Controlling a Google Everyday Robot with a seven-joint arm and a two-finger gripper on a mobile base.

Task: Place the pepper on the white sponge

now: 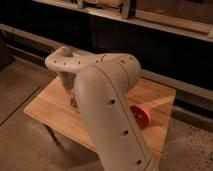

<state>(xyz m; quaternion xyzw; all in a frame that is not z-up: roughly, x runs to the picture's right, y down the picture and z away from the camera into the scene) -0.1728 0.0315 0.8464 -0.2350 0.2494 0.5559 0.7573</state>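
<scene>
My beige arm (107, 100) fills the middle of the camera view and bends down over a small wooden table (50, 107). My gripper (71, 96) hangs at the end of the arm over the left part of the table, mostly hidden behind the forearm. A small reddish bit (74, 103) shows right under it; I cannot tell what it is. A red-orange rounded object (142, 116), possibly the pepper, lies on the table to the right of the arm. The white sponge is hidden or out of view.
The table stands on a grey concrete floor (20, 145). A dark wall with a long grey ledge (170, 80) runs behind the table, with shelving above it.
</scene>
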